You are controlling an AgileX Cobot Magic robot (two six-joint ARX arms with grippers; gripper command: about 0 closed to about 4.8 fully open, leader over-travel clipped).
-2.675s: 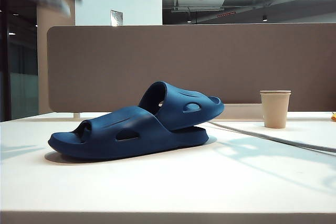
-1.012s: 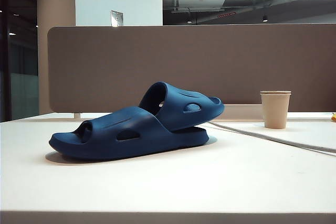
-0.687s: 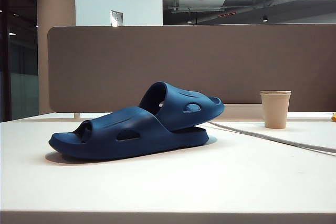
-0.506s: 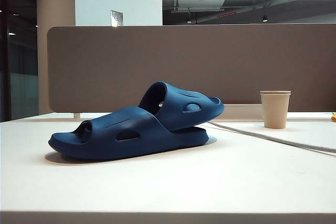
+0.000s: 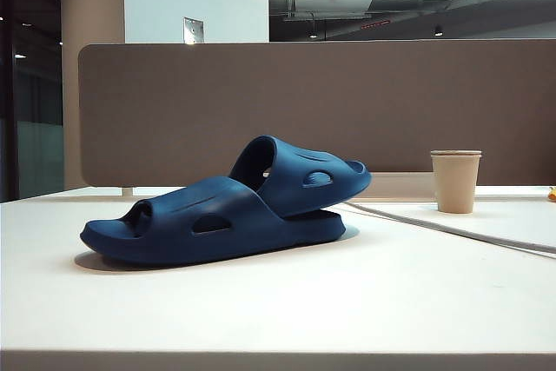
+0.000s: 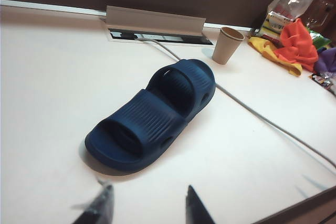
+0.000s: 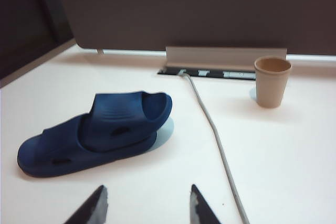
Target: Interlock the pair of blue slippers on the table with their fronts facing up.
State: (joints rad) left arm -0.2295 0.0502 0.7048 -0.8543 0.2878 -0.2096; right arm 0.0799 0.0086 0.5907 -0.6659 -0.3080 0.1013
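Note:
The pair of blue slippers lies nested on the white table (image 5: 365, 301), left of centre. The lower slipper (image 5: 187, 225) rests sole down. The second slipper (image 5: 308, 175) sits tilted on the lower one's heel, one end tucked under its ribbed strap, both straps upward. The left wrist view shows both, the lower slipper (image 6: 134, 132) nearest and the second slipper (image 6: 189, 80) beyond. My left gripper (image 6: 149, 187) hangs open and empty above the table, short of the slippers. My right gripper (image 7: 148, 187) is also open and empty, with the slippers (image 7: 89, 135) ahead and to one side. Neither gripper shows in the exterior view.
A paper cup (image 5: 455, 180) stands at the back right, and a grey cable (image 5: 452, 230) runs from behind the slippers to the right edge. A grey-brown divider panel (image 5: 347, 102) closes the back. Coloured cloths and bags (image 6: 294, 40) lie past the cup (image 6: 227, 45). A socket tray (image 7: 226, 59) lies by the panel.
The blurred arm at the upper left and its shadows on the table are gone from the exterior view. The slippers have not moved.

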